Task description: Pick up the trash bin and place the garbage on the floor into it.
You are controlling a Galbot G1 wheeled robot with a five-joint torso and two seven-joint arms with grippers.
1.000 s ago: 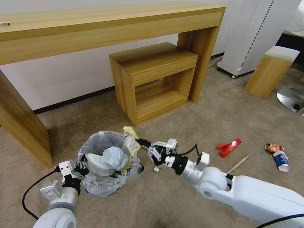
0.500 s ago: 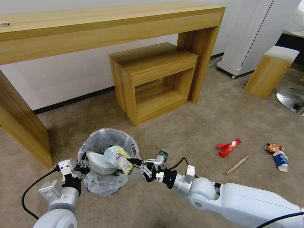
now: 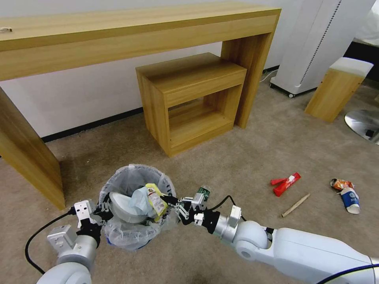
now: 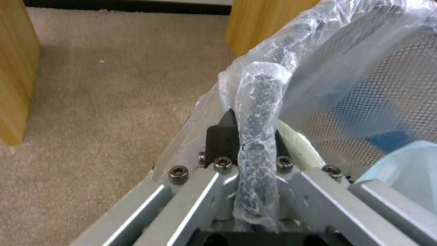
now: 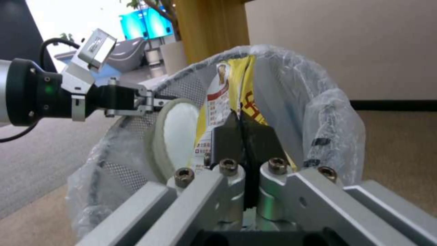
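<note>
Left gripper (image 3: 103, 208) pinches the bagged rim of the trash bin (image 3: 136, 179) from the 9 o'clock side, pads (image 4: 222, 135) pressed together on the rim, likely to keep the mouth steady and tilted toward the other arm. The bin sits low over the floor (image 3: 237, 165), in front of the long desk (image 3: 118, 35); whether it touches the carpet, cannot tell.

Right gripper (image 3: 170, 201) comes in from 3 o'clock, pads (image 5: 227, 136) clamped on a yellow wrapper (image 3: 155, 199) held just inside the rim, placed so a release should drop it inside. Not let go yet.

Count, inside the bin: one white slipper (image 3: 120, 205), one blue face mask (image 3: 140, 199), plus the held wrapper.

On the carpet: one green-label bottle (image 3: 203, 193) just behind the right wrist, one red packet (image 3: 286, 183), one wooden stick (image 3: 295, 204), one crumpled orange wrapper (image 3: 341, 184), one blue-white cup (image 3: 350, 200), all off toward 3 o'clock. So five pieces left, by my count.
</note>
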